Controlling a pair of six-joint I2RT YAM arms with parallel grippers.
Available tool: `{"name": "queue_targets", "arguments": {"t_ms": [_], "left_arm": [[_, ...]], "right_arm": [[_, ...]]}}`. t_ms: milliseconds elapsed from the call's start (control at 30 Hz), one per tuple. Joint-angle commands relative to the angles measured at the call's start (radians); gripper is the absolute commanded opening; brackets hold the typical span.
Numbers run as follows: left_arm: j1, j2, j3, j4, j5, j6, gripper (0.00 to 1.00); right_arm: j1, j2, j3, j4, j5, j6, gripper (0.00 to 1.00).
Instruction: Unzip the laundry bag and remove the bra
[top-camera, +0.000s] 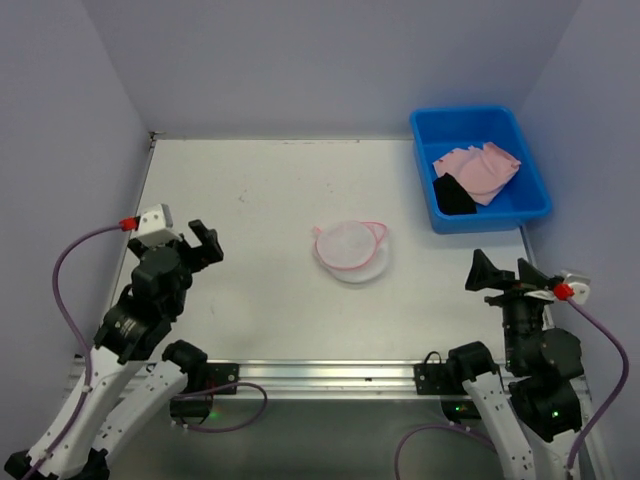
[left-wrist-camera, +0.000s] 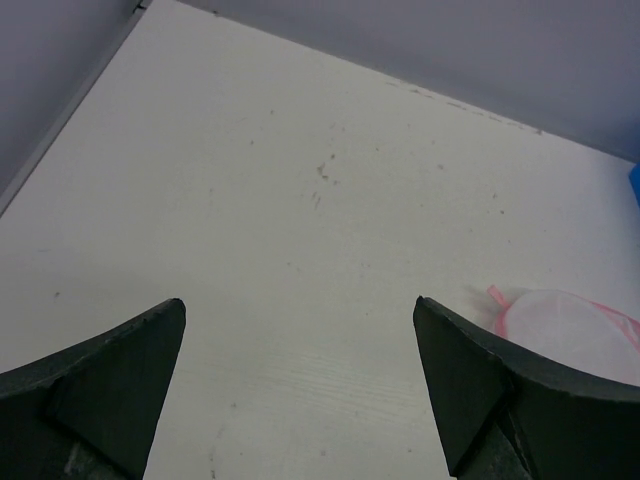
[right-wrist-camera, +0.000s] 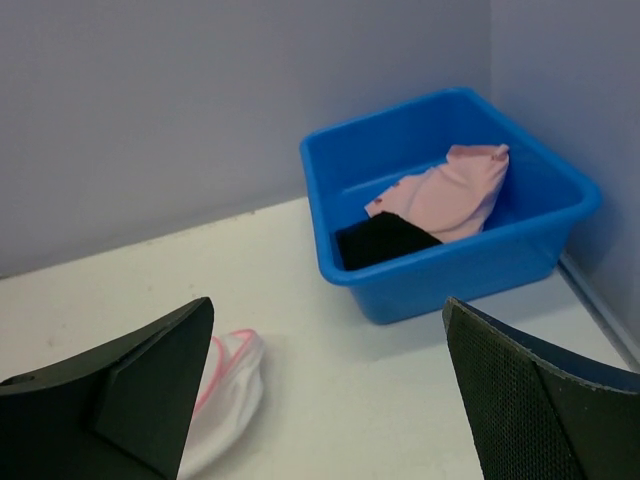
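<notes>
Nearest you, your left tool (top-camera: 205, 243) and right tool (top-camera: 487, 272) both stand spread wide, released and holding nothing, one at each side of the surface (top-camera: 250, 300). Between them, at mid-surface, the laundry bag (top-camera: 350, 250) lies flat with neither tool touching it. Farther back, at the right corner, the bra (top-camera: 478, 168) rests inside the blue bin (top-camera: 470, 115), against a black cloth (top-camera: 455, 196).

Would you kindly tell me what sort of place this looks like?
Probably a robot lab test cell, not a home: a white table boxed in by plain lilac walls, with a blue bin and a mesh bag as props.
</notes>
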Motion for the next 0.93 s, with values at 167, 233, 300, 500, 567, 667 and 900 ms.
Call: {"name": "queue_targets", "arguments": {"t_ms": [167,233,300,500,567,667,900], "left_arm": [[0.004,-0.251,-0.128,0.037,-0.116,0.029,1.0],[0.004,-0.26,-0.14,0.058,-0.111,0.041,1.0],[0.006,-0.244,-0.138,0.054,-0.125,0.043,1.0],[0.007,-0.216,-0.131,0.037,-0.127,0.033,1.0],[0.009,-0.222,-0.134,0.038,-0.131,0.033,1.0],[0.012,-0.227,-0.142,0.047,-0.13,0.038,1.0],[0.015,-0.207,-0.141,0.046,-0.128,0.038,1.0]], "right_arm": [[-0.002,-0.185,-0.089,0.007,-0.001,-0.038,0.99],[-0.001,-0.187,-0.097,0.012,0.001,-0.037,0.99],[-0.002,-0.185,-0.101,0.018,-0.013,-0.034,0.99],[-0.002,-0.173,-0.105,0.023,0.002,-0.032,0.99],[-0.002,-0.177,-0.105,0.023,0.004,-0.034,0.99],[-0.002,-0.177,-0.105,0.023,0.005,-0.032,0.99],[-0.002,-0.167,-0.103,0.024,-0.01,-0.038,0.99]]}}
